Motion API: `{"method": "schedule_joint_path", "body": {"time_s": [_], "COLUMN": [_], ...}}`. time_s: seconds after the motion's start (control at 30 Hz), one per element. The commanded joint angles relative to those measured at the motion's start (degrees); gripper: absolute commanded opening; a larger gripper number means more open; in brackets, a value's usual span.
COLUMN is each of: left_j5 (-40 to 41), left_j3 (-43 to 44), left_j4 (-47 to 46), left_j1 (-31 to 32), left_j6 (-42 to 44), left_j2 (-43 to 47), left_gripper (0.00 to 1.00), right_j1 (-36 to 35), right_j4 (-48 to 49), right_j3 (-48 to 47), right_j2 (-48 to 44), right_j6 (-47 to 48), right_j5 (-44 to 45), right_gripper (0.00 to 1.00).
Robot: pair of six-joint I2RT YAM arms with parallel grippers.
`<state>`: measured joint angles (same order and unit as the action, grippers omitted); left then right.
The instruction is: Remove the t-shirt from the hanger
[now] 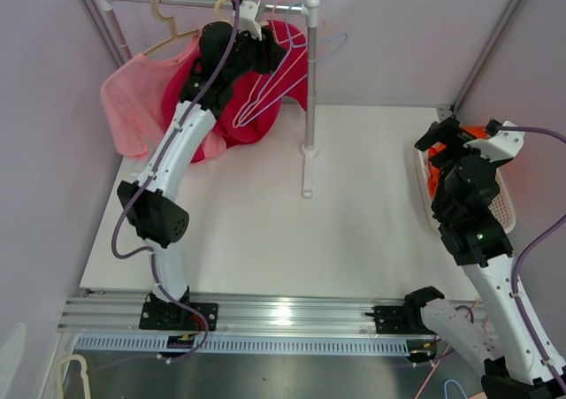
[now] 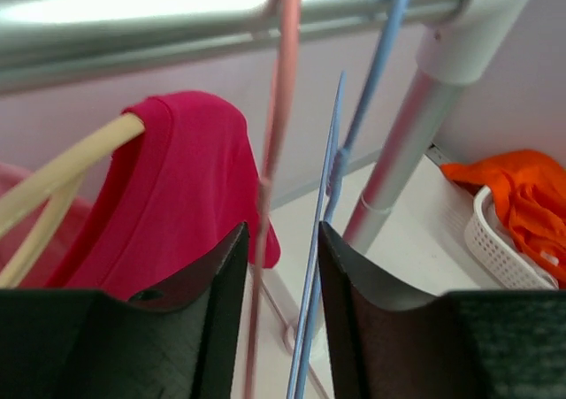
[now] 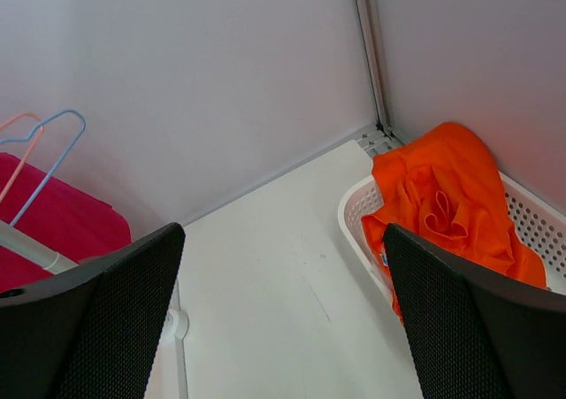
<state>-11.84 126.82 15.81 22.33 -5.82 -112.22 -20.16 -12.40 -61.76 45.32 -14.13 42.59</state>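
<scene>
Your left fingers [image 2: 199, 324] stand parted with a narrow gap. A thin pink hanger [image 2: 276, 125] and a thin blue hanger [image 2: 329, 187] run down through that gap, and neither looks pinched. Just past the fingers to their left hangs the crimson t-shirt [image 2: 177, 195]. It is still on its cream hanger [image 2: 75, 164], and one hanger arm pokes into the shirt's shoulder. All three hangers hang from the metal rail [image 2: 177, 10] overhead, and the rail's upright post [image 2: 402, 151] stands just to the right of the blue hanger. In the top view your left arm reaches up to the rail, with the crimson shirt draped behind and around its wrist. A light pink t-shirt [image 1: 133, 98] hangs further left on another cream hanger.

Your right fingers [image 3: 106, 319] are spread wide and grasp nothing. They hover over the white tabletop [image 3: 265, 310], well apart from the rail. Just beside them, against the right wall, sits a white basket [image 3: 535, 218] with an orange garment [image 3: 442, 195] heaped in it and spilling over the near rim.
</scene>
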Motion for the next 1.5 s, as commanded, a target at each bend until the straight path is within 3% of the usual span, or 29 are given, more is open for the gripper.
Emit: {"method": "schedule_joint_path", "body": {"time_s": [0.0,0.23,0.4,0.53,0.63,0.73,0.83,0.9,1.1,1.2,1.3,1.37,1.4,1.47], "left_j5": [-6.08,-6.18,-10.05,-6.97,-9.52,-6.46,-9.87,-12.66,-14.71,-14.0,-15.23,-17.16,-17.78,-18.75], "left_j3": [-2.01,-20.89,-25.05,-18.12,-7.67,0.68,9.71,10.02,10.55,11.07,11.78,11.87,11.95,12.22], "left_j4": [-2.1,-10.44,-12.3,-5.02,-0.28,3.34,5.54,2.75,-1.04,-1.84,-2.27,-2.72,-3.15,-2.98], "left_j1": [-1.14,-4.74,-9.14,-13.09,-16.08,-16.61,-17.58,-17.84,-17.85,-18.11,-18.46,-18.72,-18.72,-18.72], "left_j6": [-0.15,-0.06,-1.39,-2.34,-4.02,-1.48,0.37,0.55,-1.55,-2.87,-4.8,-5.6,-5.69,-6.04], "left_j2": [8.24,24.13,27.32,21.45,14.24,7.83,1.33,0.17,-2.56,-3.52,-4.58,-4.84,-5.02,-5.28], "left_gripper": [0.44,0.84,0.99,1.0,1.0,0.99,0.99,0.99,0.9,0.76,0.7,0.54,0.35,0.12], "right_j1": [-0.32,-0.75,-2.68,-4.09,-4.62,-4.71,-4.71,-4.71,-4.71,-4.71,-4.71,-4.71,-4.8,-4.71], "right_j4": [-0.07,-0.43,-0.51,1.24,1.33,0.98,1.76,2.38,3.53,3.96,4.23,4.23,4.23,4.32], "right_j3": [-0.91,-1.17,-2.22,-2.58,-4.15,-4.86,-4.6,-4.25,-3.81,-3.2,-2.76,-2.49,-2.49,-2.4], "right_j2": [0.29,2.23,3.63,3.46,4.24,4.43,3.81,3.81,4.07,3.99,3.99,4.16,4.25,4.34], "right_j6": [-1.42,-3.97,-4.59,-5.21,-4.24,-3.54,-3.19,-2.92,-2.13,-2.13,-2.13,-2.22,-2.22,-2.31], "right_j5": [-0.4,-3.3,-1.99,-2.33,-3.04,-2.6,-2.69,-2.69,-2.51,-2.33,-2.42,-2.33,-2.42,-2.42], "right_gripper": [0.99,0.99,1.0,1.0,0.99,0.99,0.99,0.99,0.99,0.99,0.99,0.99,1.0,0.99]}}
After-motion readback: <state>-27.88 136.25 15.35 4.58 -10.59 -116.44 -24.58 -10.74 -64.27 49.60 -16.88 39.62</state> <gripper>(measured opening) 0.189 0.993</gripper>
